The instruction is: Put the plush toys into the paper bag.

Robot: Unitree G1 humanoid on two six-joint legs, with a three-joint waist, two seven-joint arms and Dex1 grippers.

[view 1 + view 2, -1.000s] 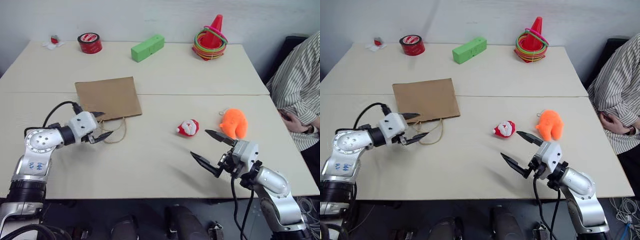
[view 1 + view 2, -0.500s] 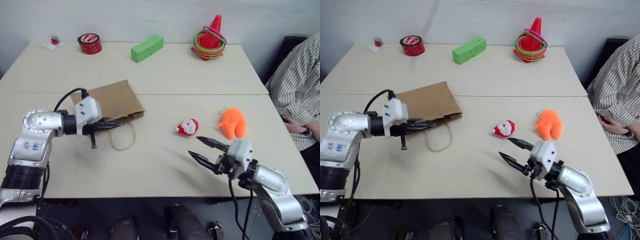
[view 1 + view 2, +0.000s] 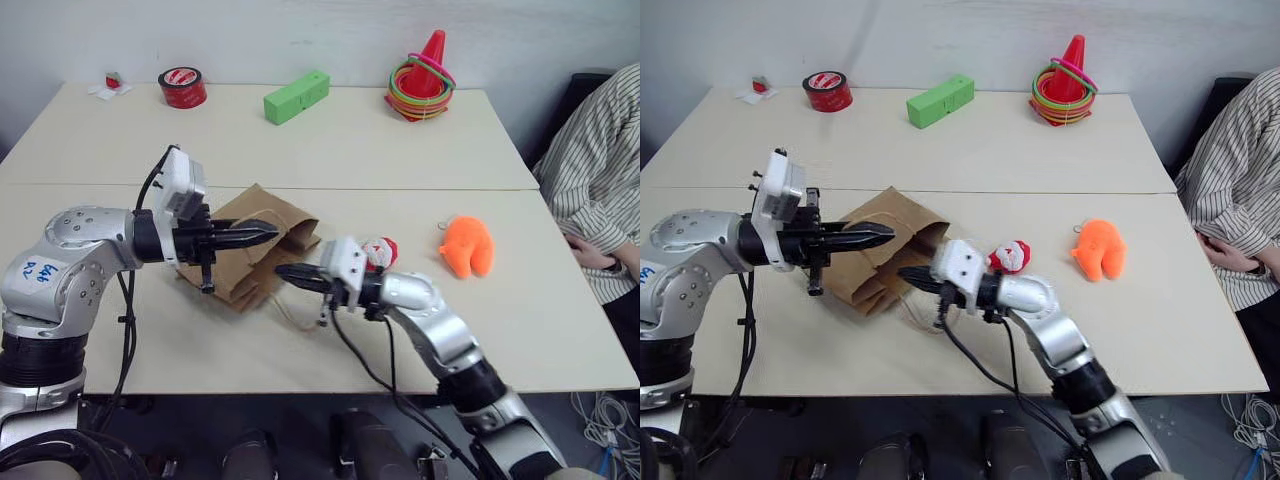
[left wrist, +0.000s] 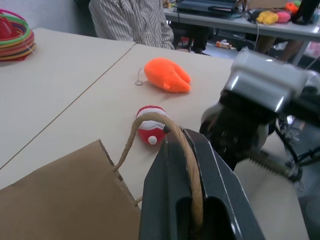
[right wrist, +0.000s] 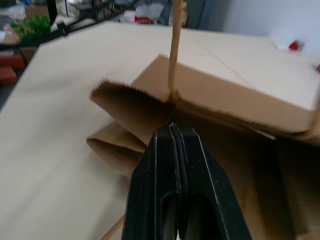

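Brown paper bag [image 3: 255, 250] near the middle of the desk [image 3: 385, 335], closer to the front edge and left of centre — crumpled, partly lifted, mouth with a saw-toothed rim gaping toward the right side of the desk, long axis running roughly from left-front to right-back. Beige cord handle [image 4: 187, 160] arched up and pinched between the black fingers of the left gripper [image 3: 262, 235], pressed together on the cord, pointing right over the bag. Second cord loop [image 3: 290, 312] trailing on the desk just in front of the bag. Right gripper [image 3: 290, 272] reaching leftward to the bag's mouth, fingers pressed together at the paper rim where a cord joins it; whether paper sits between them cannot be told. Small red-and-white Santa toy [image 3: 380, 250] lying on the desk just behind the right gripper's wrist, right of the bag, white pompom showing in the left wrist view. Bright orange toy [image 3: 467, 246] further right, near the right edge, rounded with stubby legs toward the front edge and a thin loop at its back end — well apart from the bag. Along the back edge: red tape roll [image 3: 183, 86] with white print too small to read, green block [image 3: 295, 96], orange-red cone with coloured rings [image 3: 420, 72]. Person in a striped shirt [image 3: 600, 170] beside the right edge.
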